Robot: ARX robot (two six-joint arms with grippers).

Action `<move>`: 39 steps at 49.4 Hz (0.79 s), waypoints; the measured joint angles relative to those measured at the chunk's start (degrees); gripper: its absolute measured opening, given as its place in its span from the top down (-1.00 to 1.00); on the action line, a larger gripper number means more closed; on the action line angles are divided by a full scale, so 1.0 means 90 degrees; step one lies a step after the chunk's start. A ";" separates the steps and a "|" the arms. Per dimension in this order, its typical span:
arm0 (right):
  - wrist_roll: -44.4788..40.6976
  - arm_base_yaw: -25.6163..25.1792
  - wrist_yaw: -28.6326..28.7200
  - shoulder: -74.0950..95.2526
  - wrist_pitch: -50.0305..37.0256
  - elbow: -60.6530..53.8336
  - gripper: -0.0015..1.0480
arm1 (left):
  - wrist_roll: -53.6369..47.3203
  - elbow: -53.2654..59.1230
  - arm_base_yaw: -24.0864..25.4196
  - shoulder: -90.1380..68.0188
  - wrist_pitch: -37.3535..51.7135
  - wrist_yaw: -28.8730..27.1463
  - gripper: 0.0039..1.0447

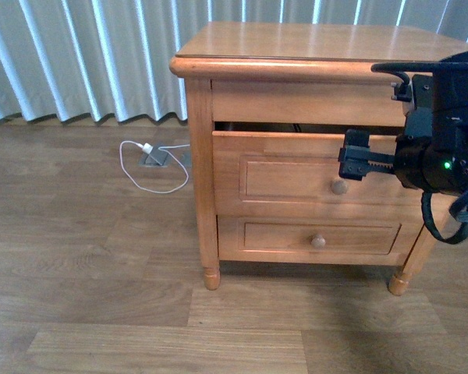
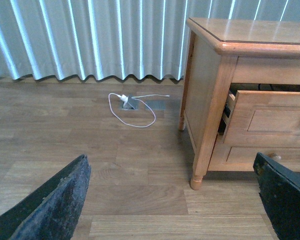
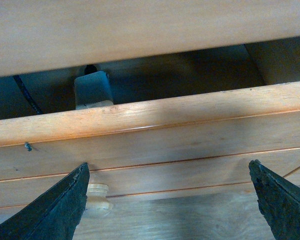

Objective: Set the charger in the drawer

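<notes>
The drawer (image 1: 296, 175) is the upper one of a honey-coloured nightstand and stands pulled out a few centimetres. Inside it, in the right wrist view, the dark boxy charger (image 3: 92, 89) rests behind the drawer's front edge (image 3: 165, 120), with its thin black cable (image 3: 25, 95) trailing off in the dark gap. My right gripper (image 3: 168, 165) is open, right in front of the drawer's panel, one finger (image 3: 60, 210) beside the pale knob (image 3: 97, 197). In the front view it (image 1: 347, 156) hovers just above the knob (image 1: 339, 187). My left gripper (image 2: 170, 157) is open over the floor, holding nothing.
A white cable with a white plug (image 1: 148, 149) lies looped on the wooden floor by a floor outlet (image 2: 129, 103), left of the nightstand (image 1: 312, 47). A lower drawer (image 1: 312, 238) is shut. Pleated curtains (image 1: 86, 54) hang behind.
</notes>
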State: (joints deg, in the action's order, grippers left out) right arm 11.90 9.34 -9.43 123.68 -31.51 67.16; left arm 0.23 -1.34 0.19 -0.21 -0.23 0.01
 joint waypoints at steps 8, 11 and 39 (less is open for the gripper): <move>-0.0010 0.0010 -0.0262 0.0381 -0.0236 0.0488 -0.83 | 0.0000 0.0000 0.0000 0.0000 0.0000 0.0000 -0.89; -0.0005 0.0015 -0.0308 0.0437 -0.0279 0.0534 -0.83 | 0.0000 0.0000 0.0000 0.0000 0.0000 0.0000 -0.89; -0.0056 0.0100 -0.0852 0.0930 -0.0517 0.0984 -0.83 | 0.0000 0.0000 0.0000 0.0002 0.0000 0.0002 -0.89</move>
State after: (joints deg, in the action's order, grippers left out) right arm 11.40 10.24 -17.10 132.05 -36.16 76.01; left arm 0.23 -1.34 0.19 -0.19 -0.23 0.03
